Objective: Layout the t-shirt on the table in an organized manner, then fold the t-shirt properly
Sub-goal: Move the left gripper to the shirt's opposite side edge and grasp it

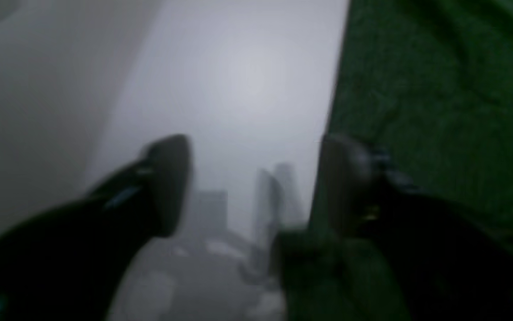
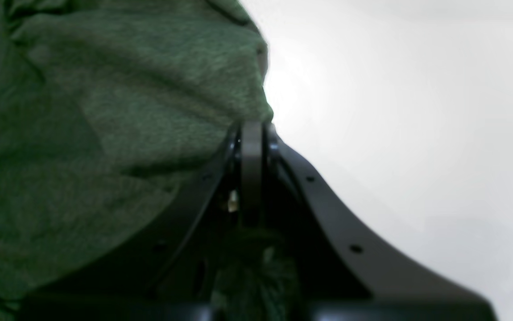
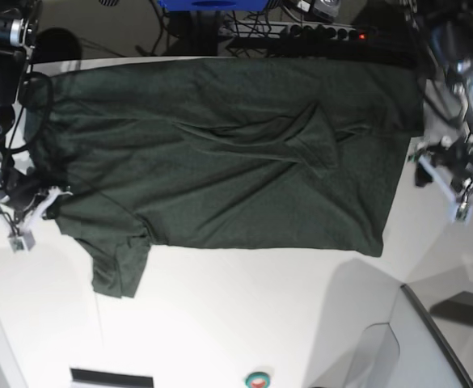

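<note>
Left claw [image 1: 254, 187] spread wide, holding nothing — shirt [image 3: 220, 153] edge just beside one finger. Right claw [image 2: 253, 133] clenched on the shirt's edge — over the white table [image 3: 244, 315].

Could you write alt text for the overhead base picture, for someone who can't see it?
A dark green t-shirt lies spread across a white table, wrinkled near its middle, one sleeve hanging toward the near edge. The robot's right hand is closed on the shirt's edge at the picture's left, while its left hand sits beside the opposite edge, blurred.
</note>
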`<state>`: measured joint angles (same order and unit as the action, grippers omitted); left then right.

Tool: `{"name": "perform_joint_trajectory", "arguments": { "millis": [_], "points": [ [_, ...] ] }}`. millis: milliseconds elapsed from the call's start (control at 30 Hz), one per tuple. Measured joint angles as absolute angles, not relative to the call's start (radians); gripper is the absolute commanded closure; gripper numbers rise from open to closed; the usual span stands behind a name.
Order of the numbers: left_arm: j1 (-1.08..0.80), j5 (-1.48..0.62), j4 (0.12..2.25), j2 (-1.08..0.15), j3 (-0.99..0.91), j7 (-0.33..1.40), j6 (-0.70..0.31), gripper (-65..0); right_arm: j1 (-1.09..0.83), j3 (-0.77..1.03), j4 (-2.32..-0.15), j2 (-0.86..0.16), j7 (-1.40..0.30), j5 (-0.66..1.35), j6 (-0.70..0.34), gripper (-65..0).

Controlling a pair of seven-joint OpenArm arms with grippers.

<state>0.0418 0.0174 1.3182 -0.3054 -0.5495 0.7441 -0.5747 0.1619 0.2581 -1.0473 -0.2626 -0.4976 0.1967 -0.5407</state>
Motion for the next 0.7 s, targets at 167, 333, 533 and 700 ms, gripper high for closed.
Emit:
{"name": "perform_joint_trajectory", "arguments": {
  "millis": [167, 333, 533, 700],
  "points": [
    [0.267, 0.075, 1.002, -0.309, -0.542, 0.734, -0.573, -52.7, 0.136, 0.258, -1.103, -0.265, -0.5, 0.199, -0.541, -0.8],
    [0.373, 0.074, 0.839, -0.306, -0.535, 0.738, -0.569, -52.7, 0.124, 0.258, -1.128, -0.266, -0.499, 0.2, -0.542, -0.8],
    [0.474, 0.073, 0.651, -0.306, -0.533, 0.653, -0.569, -52.3, 0.118, 0.258, -1.133, -0.265, -0.499, 0.2, -0.542, -0.8],
    [0.48, 0.061, 0.506, -0.315, -0.537, 0.497, -0.565, -45.3, 0.118, 0.258, -1.133, -0.266, -0.499, 0.201, -0.542, -0.8]
  ]
}}
